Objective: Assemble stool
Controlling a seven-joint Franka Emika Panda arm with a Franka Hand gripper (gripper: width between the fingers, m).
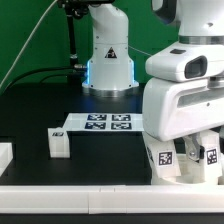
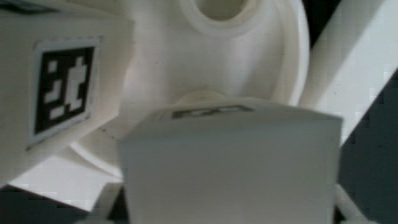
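Nearby, a leg (image 1: 58, 143) beside the marker board (image 1: 108, 122).

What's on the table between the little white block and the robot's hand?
Nothing. In the exterior view only bare black table shows between the loose leg and the gripper; the marker board lies farther back.

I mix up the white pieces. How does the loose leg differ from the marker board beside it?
The leg is a chunky block; the marker board lies thin and flat. The marker board shows several tags on top; on the leg none reads clearly. The leg covers far less table than the marker board. Both are white.
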